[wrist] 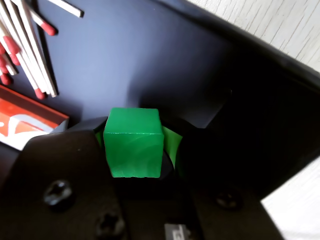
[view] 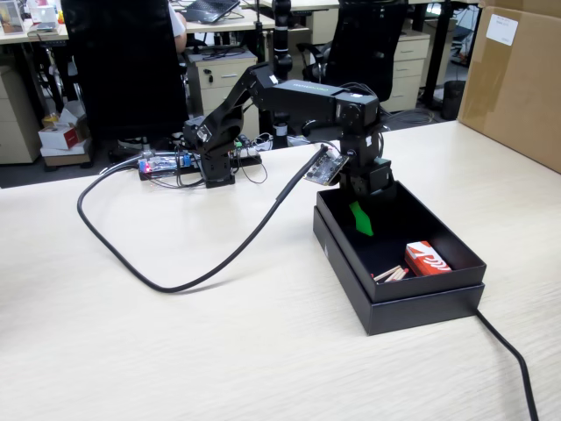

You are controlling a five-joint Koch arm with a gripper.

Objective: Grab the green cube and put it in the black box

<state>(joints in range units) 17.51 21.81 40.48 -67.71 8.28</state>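
Over the black box (view: 399,294), the hand (view: 361,221) reaches down inside the walls, its jaws closed just wide enough to pinch the green cube (wrist: 133,143) between them. Seen from the wrist view, the cube is a small solid block with plain glossy faces and softly rounded edges, held above the box's dark, smooth floor. This shallow rectangular box has low matte walls and sits nested on a matching black tray on the pale wood-grain counter (view: 175,351). Within it lie an orange-and-white matchbox (view: 427,259) and a loose bundle of red-tipped matches (wrist: 25,50) beside it. A thick black cable (view: 166,281) loops across the counter.
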